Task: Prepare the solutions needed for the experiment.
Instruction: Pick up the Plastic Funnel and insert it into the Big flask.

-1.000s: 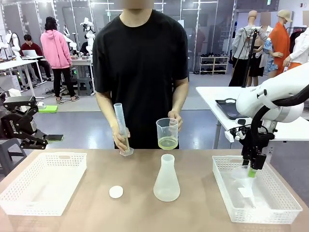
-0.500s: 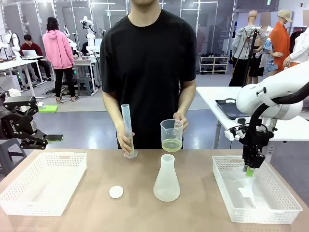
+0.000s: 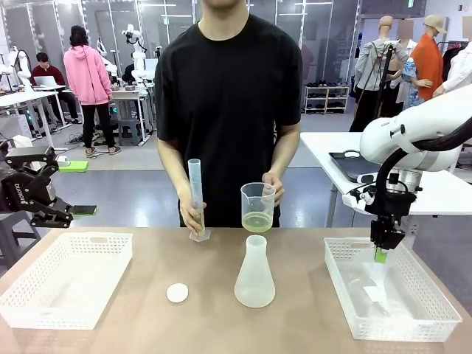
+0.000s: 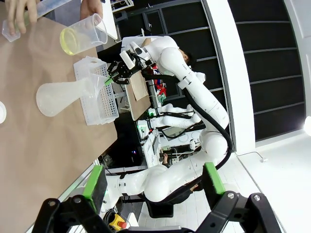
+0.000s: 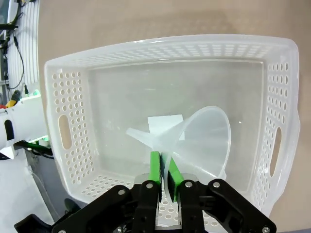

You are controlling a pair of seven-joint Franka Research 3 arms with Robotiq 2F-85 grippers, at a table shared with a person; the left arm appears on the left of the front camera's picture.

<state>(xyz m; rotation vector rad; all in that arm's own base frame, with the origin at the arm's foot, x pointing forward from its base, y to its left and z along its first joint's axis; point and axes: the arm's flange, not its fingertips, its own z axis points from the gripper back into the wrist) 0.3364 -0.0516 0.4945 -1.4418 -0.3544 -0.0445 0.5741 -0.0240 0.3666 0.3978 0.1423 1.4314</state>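
Front view: right tool (image 3: 380, 254) clamped on a clear funnel (image 5: 204, 141) over the right basket (image 3: 413, 324); flask (image 3: 254, 274) mid-desk.
The conical flask stands upright on the desk (image 3: 295, 332), looking empty, its white stopper (image 3: 177, 293) lying apart to the left. The person at the far side holds a beaker (image 3: 257, 199) with pale yellow liquid (image 3: 257, 220) in its bottom in one hand (image 3: 271, 184), above and behind the flask's mouth. The other hand (image 3: 193, 217) steadies a graduated cylinder (image 3: 195, 193) upright at the desk's far edge. Left wrist view shows the left tool (image 4: 154, 180) with fingers spread wide, holding nothing; it sits near the left basket (image 3: 66, 279).
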